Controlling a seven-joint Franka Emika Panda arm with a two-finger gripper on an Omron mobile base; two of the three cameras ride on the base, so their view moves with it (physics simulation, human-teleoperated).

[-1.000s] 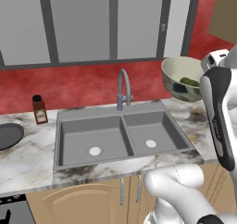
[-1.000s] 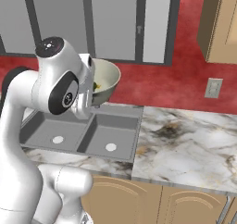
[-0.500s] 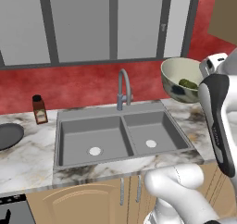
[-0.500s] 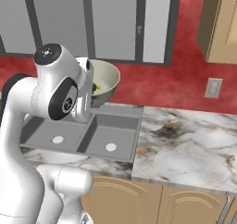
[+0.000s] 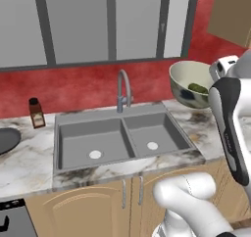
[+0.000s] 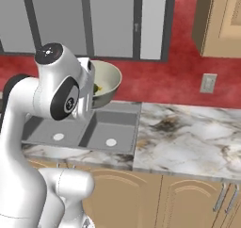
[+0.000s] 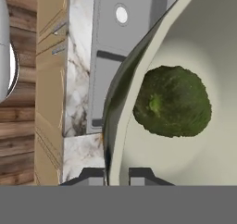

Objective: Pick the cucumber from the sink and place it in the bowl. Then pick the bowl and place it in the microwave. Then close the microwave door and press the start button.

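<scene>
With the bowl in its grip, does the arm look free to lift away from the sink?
Probably yes. The gripper is clamped on the rim of the bowl, held above the counter, cucumber inside; the faucet stands off to the side.

- A rendered home kitchen
- Grey double-basin sink [image 5: 120,140] with gooseneck faucet [image 5: 123,88] set in a marble tabletop [image 6: 188,137]
- Wooden cabinets [image 6: 188,201] at 6 o'clock beneath it
- Red backsplash [image 5: 73,89], wall outlet [image 6: 207,83] at 3 o'clock
</scene>
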